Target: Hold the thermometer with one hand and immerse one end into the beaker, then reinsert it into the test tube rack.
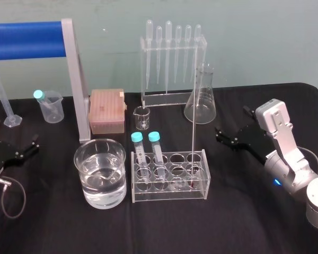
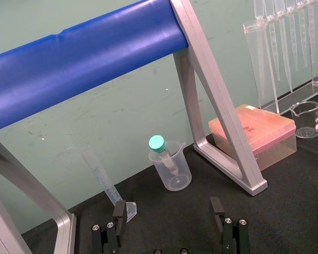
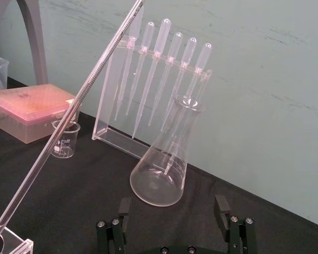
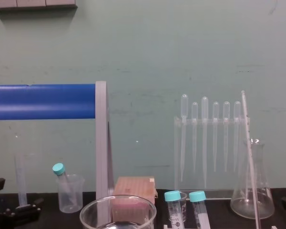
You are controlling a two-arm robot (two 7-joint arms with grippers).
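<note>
The thermometer (image 1: 194, 127) stands in the right end of the test tube rack (image 1: 169, 197), just right of the liquid-filled beaker (image 1: 80, 159). Its lower end and the beaker's body are cut off in the chest view, and its top is cut off in the right wrist view. The left gripper (image 1: 27, 147) and right gripper (image 1: 231, 121) are held with jaws spread wide and empty, well apart from both.

The long glass thermometer (image 1: 193, 127) stands nearly upright at the right end of the test tube rack (image 1: 169, 194), red tip down. The wide beaker (image 1: 100, 201), part-filled with clear liquid, sits just left of the rack.
</note>
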